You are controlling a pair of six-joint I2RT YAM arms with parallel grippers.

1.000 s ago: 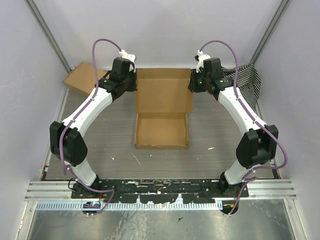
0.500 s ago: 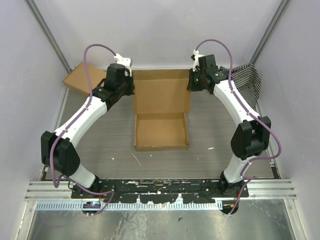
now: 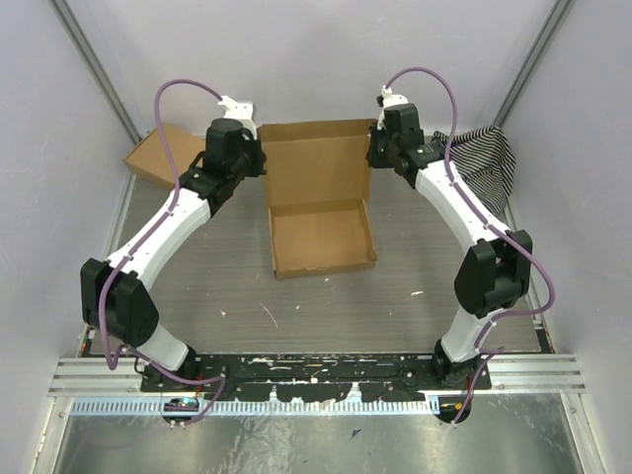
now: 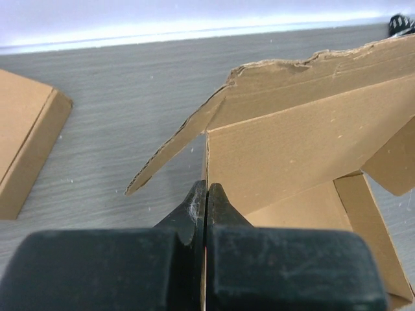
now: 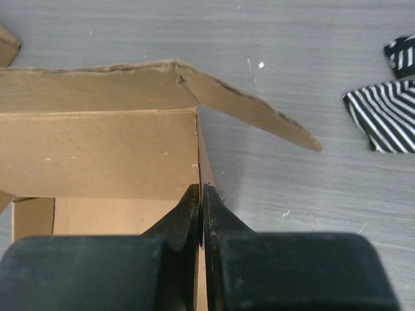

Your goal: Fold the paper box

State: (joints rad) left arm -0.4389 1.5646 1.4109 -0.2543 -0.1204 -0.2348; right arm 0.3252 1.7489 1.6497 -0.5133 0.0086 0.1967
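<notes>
The paper box sits mid-table, its tray formed and its lid half raised. The left pincer pinches the lid's left edge and the right pincer its right edge, probably to swing the lid over evenly. A second ago the right pincer was part-open; the box has since slid back and skewed.

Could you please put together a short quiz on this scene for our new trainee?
1. True or false: the left claw and the right claw are both shut on the paper box.
2. What lies far right of the paper box? A) striped cloth B) mug C) scissors
3. Fill in: the other cardboard box sits on the paper box's ___ side.
Key: 1 true; 2 A; 3 left.
</notes>
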